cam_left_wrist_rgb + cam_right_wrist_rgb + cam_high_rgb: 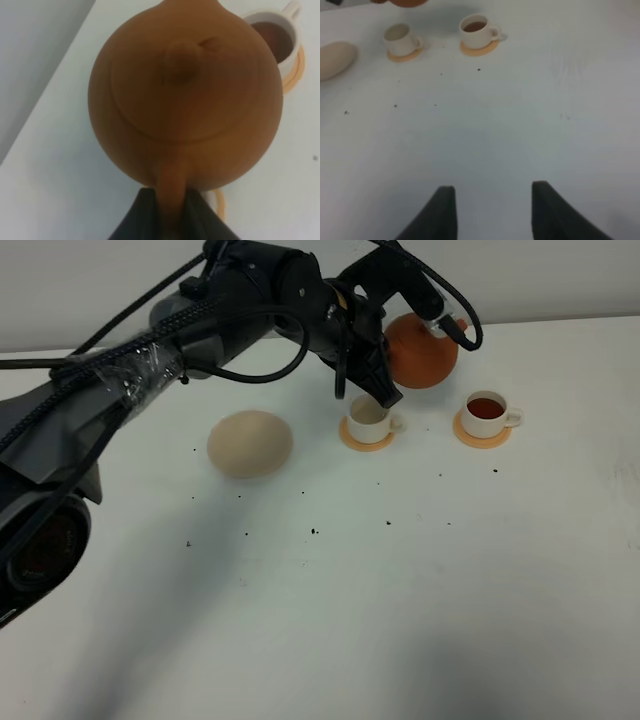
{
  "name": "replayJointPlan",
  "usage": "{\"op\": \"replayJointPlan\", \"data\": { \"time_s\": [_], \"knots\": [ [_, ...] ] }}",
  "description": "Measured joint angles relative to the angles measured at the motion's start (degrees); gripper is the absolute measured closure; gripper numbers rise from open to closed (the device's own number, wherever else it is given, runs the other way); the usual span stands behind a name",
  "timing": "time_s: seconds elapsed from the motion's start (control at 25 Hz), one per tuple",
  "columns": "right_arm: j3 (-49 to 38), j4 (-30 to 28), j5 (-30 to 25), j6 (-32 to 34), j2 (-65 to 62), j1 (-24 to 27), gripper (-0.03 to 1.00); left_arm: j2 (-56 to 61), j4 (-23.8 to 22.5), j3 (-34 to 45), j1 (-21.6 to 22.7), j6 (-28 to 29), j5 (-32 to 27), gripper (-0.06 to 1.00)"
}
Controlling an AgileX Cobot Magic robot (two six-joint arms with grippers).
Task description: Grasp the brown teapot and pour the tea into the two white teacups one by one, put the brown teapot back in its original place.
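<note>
Left gripper: jaws clamped on the loop handle of the brown teapot, which is held off the table. Just below it is the pale teacup, seemingly empty; beyond that, the filled teacup holds tea, and the cream saucer sits well aside. Right gripper: jaws apart, holding nothing.

Exterior high: off arms, mounted high, looks down across white table, middle distance, whole work area in frame. Left wrist: very near brown teapot, which fills frame, blurred. Right wrist: low over table, looks forward along surface, objects far away. All three share filled teacup; exterior and right wrist share also empty teacup, cream saucer.
</note>
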State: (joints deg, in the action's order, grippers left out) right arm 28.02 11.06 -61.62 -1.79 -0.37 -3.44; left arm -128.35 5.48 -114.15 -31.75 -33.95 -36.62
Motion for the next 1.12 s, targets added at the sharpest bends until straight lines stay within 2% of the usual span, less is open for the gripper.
{"op": "replayJointPlan", "data": {
  "time_s": [0.2, 0.32, 0.72, 1.12],
  "knots": [
    [0.00, 0.00, 0.00, 0.00, 0.00, 0.00, 0.61, 3.20, -0.36, 0.30, 1.73, 0.00, -4.44, 0.82],
    [0.00, 0.00, 0.00, 0.00, 0.00, 0.00, 0.61, 5.98, -0.36, 4.17, 2.67, 0.00, -3.64, 0.82],
    [0.00, 0.00, 0.00, 0.00, 0.00, 0.00, 0.61, 15.70, -0.49, 27.13, 7.56, -1.46, 8.79, 0.82],
    [0.00, 0.00, 0.00, 0.00, 0.00, 0.00, 0.61, 15.97, -0.54, 36.60, 8.56, -5.41, 20.81, 0.82]
  ]
}}
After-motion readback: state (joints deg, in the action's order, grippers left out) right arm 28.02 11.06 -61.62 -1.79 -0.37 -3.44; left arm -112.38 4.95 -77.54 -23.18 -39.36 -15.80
